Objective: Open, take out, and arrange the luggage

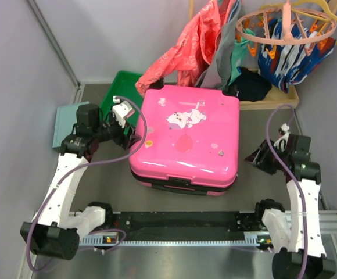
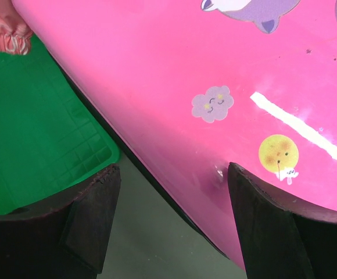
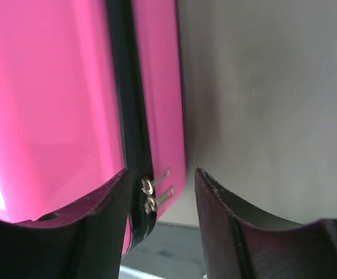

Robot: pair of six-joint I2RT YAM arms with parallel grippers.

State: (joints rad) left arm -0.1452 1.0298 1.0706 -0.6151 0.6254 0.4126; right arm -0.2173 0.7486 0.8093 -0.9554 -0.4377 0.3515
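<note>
Found luggage (image 1: pixel 186 136) shut, lying flat at mid-surface (image 1: pixel 99 180), sticker side up, black zip seam facing near. Logged left gripper (image 2: pixel 173 171) spread wide above the luggage's left edge, pinching nothing, green tray (image 2: pixel 35 133) just left of it. Logged right gripper (image 3: pixel 161 174) at the luggage's right side, fingers partly apart, two metal zipper pulls (image 3: pixel 154 195) beyond the fingertips, not touching them.

The luggage (image 1: pixel 186 139) lies flat on the counter (image 1: pixel 104 186). A tray (image 1: pixel 117 87) sits behind its left corner, a box (image 1: pixel 64 125) farther left, clothes (image 1: pixel 180 52) behind it. The left pincer (image 1: pixel 132 138) is at its left edge, the right pincer (image 1: pixel 254 158) beside its right side.
</note>
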